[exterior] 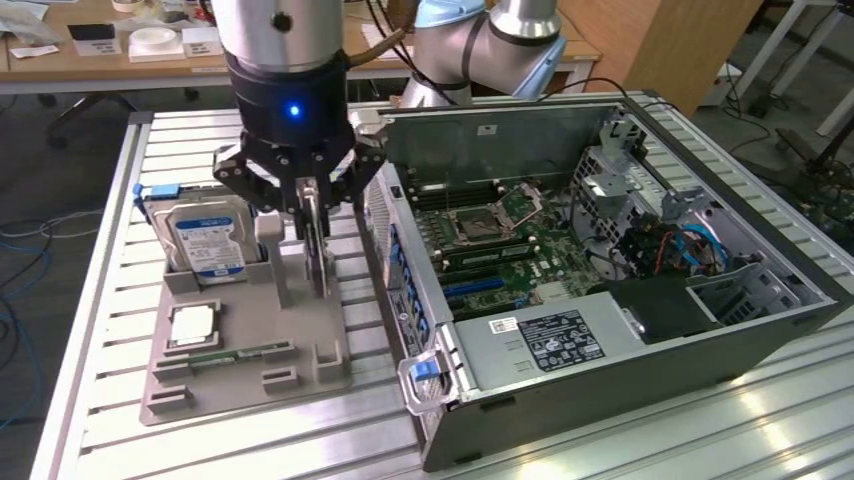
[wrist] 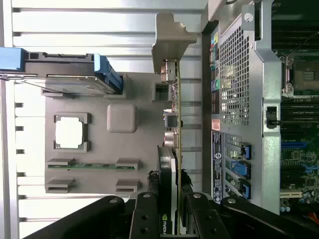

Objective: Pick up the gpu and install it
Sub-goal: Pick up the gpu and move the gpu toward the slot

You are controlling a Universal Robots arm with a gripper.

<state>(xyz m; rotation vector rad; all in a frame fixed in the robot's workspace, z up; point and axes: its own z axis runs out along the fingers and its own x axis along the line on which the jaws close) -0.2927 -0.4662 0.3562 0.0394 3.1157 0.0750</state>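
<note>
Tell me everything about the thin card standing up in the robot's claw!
The card is a thin, dark circuit board with a brownish edge and a silvery metal bracket at one end. It stands on edge on the gray tray, beside the open computer case. The gripper pinches its two faces.

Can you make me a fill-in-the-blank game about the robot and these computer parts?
1. The gripper is closed on the ____, a thin card standing on its edge.
2. The hard drive stands in a ____ tray.
3. The computer case has its side ____, so the motherboard shows.
Missing words: gpu; gray; open.
</note>
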